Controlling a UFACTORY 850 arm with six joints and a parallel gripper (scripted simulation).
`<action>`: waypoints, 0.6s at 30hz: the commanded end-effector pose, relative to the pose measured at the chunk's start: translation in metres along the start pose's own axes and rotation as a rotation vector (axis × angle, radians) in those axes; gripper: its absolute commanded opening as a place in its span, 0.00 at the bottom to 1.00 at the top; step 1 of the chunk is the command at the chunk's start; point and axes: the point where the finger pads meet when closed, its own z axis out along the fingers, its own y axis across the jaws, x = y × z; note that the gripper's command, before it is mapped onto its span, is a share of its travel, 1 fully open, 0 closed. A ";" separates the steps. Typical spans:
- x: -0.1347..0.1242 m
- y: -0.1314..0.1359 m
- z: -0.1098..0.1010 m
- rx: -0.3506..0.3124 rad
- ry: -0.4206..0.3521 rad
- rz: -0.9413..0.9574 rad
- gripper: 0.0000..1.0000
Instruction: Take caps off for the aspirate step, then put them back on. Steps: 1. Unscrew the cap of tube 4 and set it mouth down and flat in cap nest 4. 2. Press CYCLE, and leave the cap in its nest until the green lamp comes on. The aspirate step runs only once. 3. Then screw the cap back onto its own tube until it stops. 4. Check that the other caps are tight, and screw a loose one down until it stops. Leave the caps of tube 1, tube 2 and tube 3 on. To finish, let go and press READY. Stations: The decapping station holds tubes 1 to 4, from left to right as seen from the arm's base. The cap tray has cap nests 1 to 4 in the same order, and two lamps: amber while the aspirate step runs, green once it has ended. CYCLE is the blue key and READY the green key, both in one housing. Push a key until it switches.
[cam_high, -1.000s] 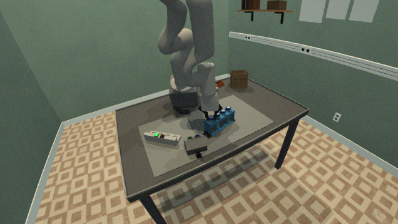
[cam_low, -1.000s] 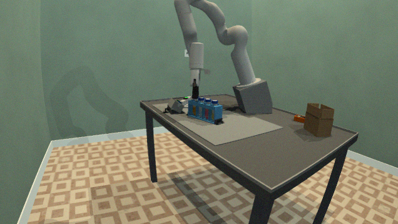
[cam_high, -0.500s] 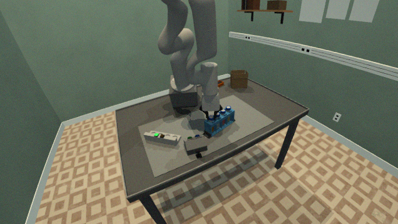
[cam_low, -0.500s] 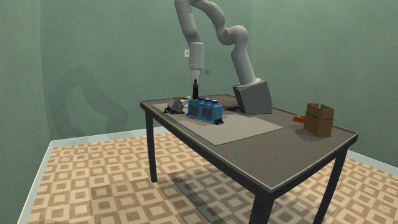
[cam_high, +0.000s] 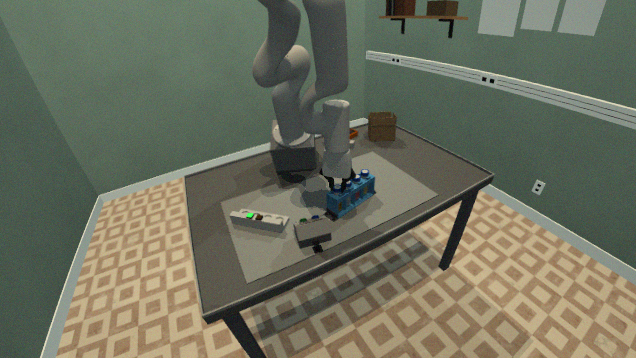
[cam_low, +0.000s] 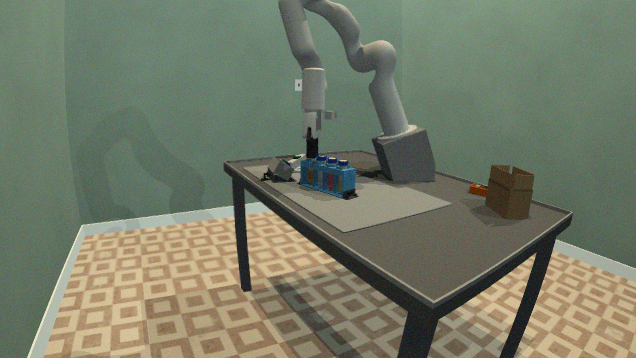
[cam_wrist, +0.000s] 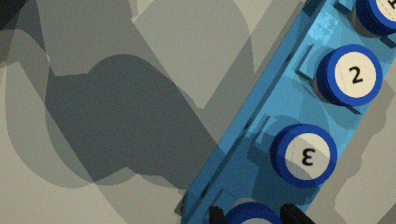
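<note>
Cut off at the wrist view's edge
The cap between the gripper's fingertips loses its lower part below the frame; cap 1 (cam_wrist: 378, 12) is cropped at the corner. From above, the key labels are too small to read.

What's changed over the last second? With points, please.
Arm's wrist (cam_high: 336, 125) (cam_low: 313, 90) shifted slightly right in the top view. Gripper (cam_high: 338, 188) (cam_low: 312, 156) (cam_wrist: 256, 215) is shut on cap 4 (cam_high: 337, 189) (cam_wrist: 252, 210); too small earlier to tell when it gripped. Tube station (cam_high: 350, 201) (cam_low: 327, 172) (cam_wrist: 280, 102) and lit green lamp (cam_high: 250, 215) (cam_low: 297, 156) unchanged.
</note>
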 end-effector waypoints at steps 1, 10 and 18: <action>-0.001 0.000 0.000 -0.014 -0.003 0.239 0.00; -0.001 0.000 0.000 -0.013 0.000 0.630 0.00; -0.001 0.000 0.001 -0.015 0.001 0.889 0.00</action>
